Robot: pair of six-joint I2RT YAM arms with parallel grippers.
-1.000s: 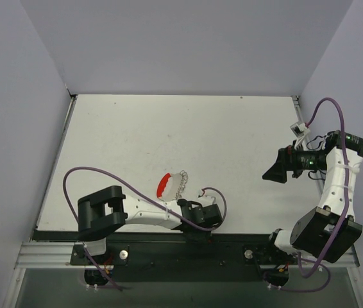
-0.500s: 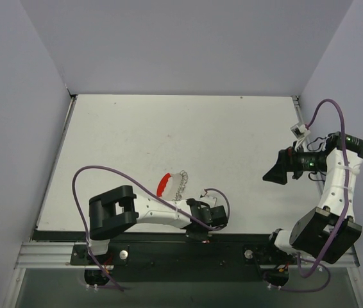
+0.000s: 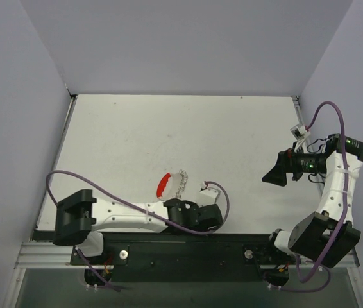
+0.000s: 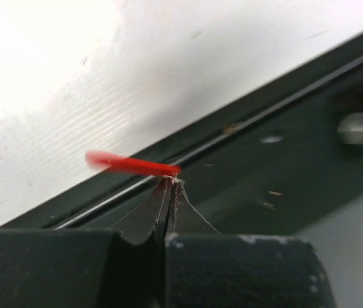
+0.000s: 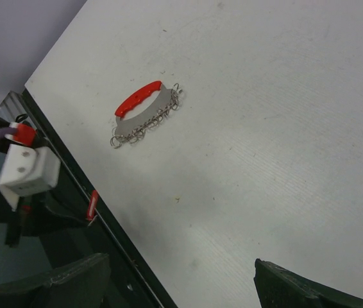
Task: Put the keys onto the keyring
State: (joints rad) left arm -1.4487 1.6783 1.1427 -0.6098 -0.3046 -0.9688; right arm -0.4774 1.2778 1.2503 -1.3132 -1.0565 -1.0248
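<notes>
The keyring (image 3: 164,185) is a short red arc lying on the white table (image 3: 245,135), with small silver rings along its right side. In the right wrist view the keyring (image 5: 138,99) lies alone, untouched. My left gripper (image 3: 201,221) is low over the table's near edge, just below the keyring. Its jaws (image 4: 172,183) are pressed together, and a thin red sliver (image 4: 130,165) sticks out at the tips; whether it is pinched I cannot tell. My right gripper (image 3: 274,174) hovers far right, open (image 5: 188,289) and empty.
A black rail (image 3: 233,242) runs along the table's near edge, under the left gripper. Grey walls close in the left, back and right sides. A purple cable (image 3: 124,202) loops over the left arm, and another arcs over the right arm.
The left gripper has closed. The left arm's elbow has swung left and stretched out low along the near edge. The keyring and right arm have not moved.
</notes>
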